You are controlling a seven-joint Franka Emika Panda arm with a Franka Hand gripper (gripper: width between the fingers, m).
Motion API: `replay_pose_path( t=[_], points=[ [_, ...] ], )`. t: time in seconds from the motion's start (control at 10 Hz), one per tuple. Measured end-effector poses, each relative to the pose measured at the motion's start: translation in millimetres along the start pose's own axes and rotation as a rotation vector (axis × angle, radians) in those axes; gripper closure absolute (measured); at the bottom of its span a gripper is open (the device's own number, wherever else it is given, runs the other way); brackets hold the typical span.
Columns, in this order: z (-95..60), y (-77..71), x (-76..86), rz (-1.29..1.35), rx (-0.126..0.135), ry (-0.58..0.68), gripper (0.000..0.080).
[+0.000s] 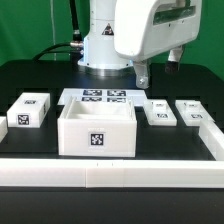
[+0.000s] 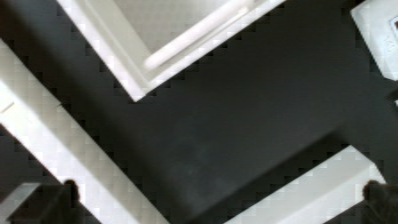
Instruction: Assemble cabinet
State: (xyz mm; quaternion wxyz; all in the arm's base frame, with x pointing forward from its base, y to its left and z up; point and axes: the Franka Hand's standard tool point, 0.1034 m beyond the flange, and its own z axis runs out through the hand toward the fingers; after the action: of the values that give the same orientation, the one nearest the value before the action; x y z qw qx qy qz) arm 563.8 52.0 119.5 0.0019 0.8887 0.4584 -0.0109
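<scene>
The cabinet (image 1: 97,131) is a large white open-topped box with a marker tag on its front, standing at the middle of the black table. My gripper (image 1: 160,66) hangs high above the table in front of the flat parts on the exterior view's right, apart from the cabinet. It is open and empty. In the wrist view my gripper (image 2: 215,195) shows two dark fingertips (image 2: 64,190) wide apart over bare black table. A white corner of a part (image 2: 169,45) and white strips (image 2: 71,150) cross that view; I cannot tell which parts they are.
A small white tagged block (image 1: 28,110) lies at the exterior view's left. The marker board (image 1: 105,97) lies behind the cabinet. Two flat white tagged parts (image 1: 160,113) (image 1: 192,112) lie at the right. A white rail (image 1: 150,165) runs along the front and right edge.
</scene>
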Motion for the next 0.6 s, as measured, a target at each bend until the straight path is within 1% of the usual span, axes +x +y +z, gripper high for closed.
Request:
replay_pose_path(
  t=[0.6],
  points=[
    [0.0, 0.0, 0.0, 0.000, 0.000, 0.000, 0.0001]
  ],
)
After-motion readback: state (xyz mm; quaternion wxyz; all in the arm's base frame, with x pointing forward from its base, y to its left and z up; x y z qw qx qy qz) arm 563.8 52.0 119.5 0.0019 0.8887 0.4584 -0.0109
